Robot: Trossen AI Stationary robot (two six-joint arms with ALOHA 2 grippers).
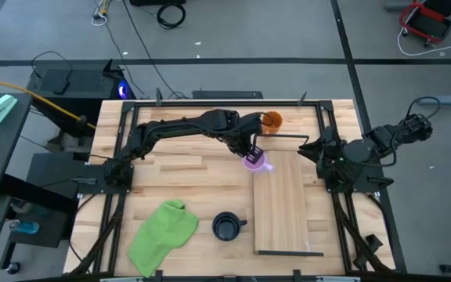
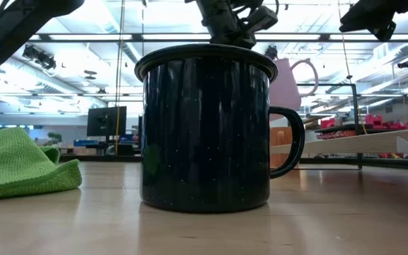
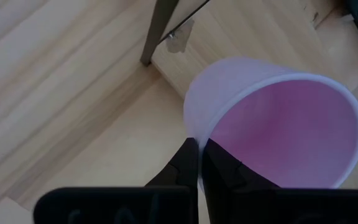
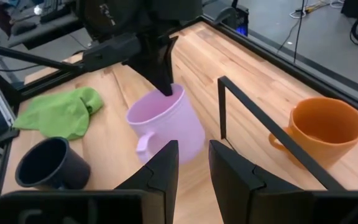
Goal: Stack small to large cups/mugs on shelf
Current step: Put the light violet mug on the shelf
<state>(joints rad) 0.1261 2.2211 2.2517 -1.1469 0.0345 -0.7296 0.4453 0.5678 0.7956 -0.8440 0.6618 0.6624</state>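
Observation:
My left gripper is shut on the light purple mug over the far left corner of the light-wood shelf. The right wrist view shows that mug tilted, beside the shelf's black wire frame. The orange mug stands on the table just beyond the shelf's far end. Near the table's front edge the black mug stands upright, left of the shelf. My right gripper is open and waits at the shelf's far right, facing the purple mug. My left gripper pinches the purple mug's rim, one finger inside the cup and one outside against the wall. The fingers come from above, pointing down. The mug hangs tilted below them, its handle raised above shelf height; its base is hidden.
A crumpled green cloth lies on the table's near left, beside the black mug. The shelf has a black wire frame at each end, far and near. Black rails run along the table's edges.

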